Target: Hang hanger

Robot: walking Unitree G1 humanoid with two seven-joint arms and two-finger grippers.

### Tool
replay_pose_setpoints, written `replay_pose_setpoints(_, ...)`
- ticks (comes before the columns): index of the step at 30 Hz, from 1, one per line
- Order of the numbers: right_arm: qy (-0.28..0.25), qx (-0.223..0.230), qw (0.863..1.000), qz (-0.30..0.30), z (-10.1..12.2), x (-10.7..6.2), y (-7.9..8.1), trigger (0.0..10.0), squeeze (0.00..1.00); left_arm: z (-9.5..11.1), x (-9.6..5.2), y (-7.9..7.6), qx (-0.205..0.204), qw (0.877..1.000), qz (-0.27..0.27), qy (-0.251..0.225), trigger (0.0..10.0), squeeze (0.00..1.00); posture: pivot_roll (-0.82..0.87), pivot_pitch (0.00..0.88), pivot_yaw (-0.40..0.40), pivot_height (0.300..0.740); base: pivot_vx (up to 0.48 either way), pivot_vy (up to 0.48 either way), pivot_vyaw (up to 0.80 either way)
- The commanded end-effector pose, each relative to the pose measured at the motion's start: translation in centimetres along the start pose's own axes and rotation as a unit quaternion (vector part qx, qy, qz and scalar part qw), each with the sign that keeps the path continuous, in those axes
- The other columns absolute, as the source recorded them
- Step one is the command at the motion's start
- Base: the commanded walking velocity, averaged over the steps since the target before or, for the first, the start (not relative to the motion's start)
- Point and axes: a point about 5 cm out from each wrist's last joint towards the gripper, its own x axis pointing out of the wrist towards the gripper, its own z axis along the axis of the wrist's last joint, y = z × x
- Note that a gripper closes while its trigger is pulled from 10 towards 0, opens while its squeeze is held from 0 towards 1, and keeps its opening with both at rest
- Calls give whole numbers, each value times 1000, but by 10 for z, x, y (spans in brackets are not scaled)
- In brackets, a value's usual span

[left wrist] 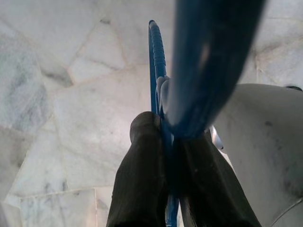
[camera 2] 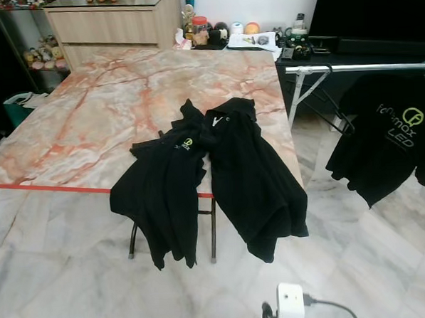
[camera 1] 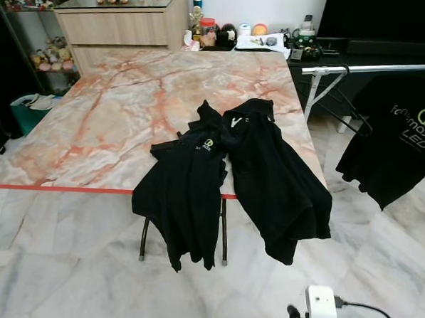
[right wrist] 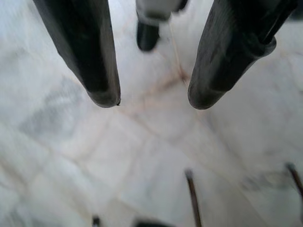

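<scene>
In the left wrist view my left gripper (left wrist: 165, 127) is shut on a blue plastic hanger (left wrist: 156, 56), whose bar runs out past the fingertips above the marble floor. My right gripper (right wrist: 151, 101) hangs open over the floor with nothing between its fingers. A metal clothes rail (camera 1: 379, 67) stands to the right of the table, and a black printed shirt (camera 1: 400, 142) hangs from it. Two black polo shirts (camera 1: 189, 196) (camera 1: 274, 177) lie side by side over the front right edge of the marble-patterned table (camera 1: 117, 114).
A white device with a black cable (camera 1: 321, 303) is fixed to me, up above the floor. A wooden cabinet (camera 1: 120, 25) and a low console with clutter (camera 1: 263, 39) stand behind the table. A teal bin (camera 1: 26, 112) is at the far left.
</scene>
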Motion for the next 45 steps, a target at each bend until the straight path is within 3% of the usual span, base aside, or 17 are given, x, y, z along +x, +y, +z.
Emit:
replay_pose_setpoints(1, 22, 5, 1000, -19, -11, -2, -8, 10000, 0, -9, -1, -2, 5, 1000, -2, 17, 10000, 0, 38, 32, -1, 740, 0, -371, 0)
replay_pose_setpoints(4, 44, -5, 999, -19, -24, -4, -8, 10000, 0, -9, -1, -2, 6, 1000, -3, 18, 10000, 0, 43, 25, 1, 740, 0, -447, 0)
replay_pose_setpoints(14, 46, -16, 999, -8, -29, -5, -6, 10000, 0, -7, -1, -2, 5, 1000, -3, 15, 10000, 0, 40, 52, -5, 740, 0, -462, 0)
replay_pose_setpoints(45, 43, -14, 999, -8, -29, -5, -6, 10000, 0, -5, 0, -2, 6, 1000, -7, 16, 10000, 0, 28, 82, 2, 740, 0, -429, 0)
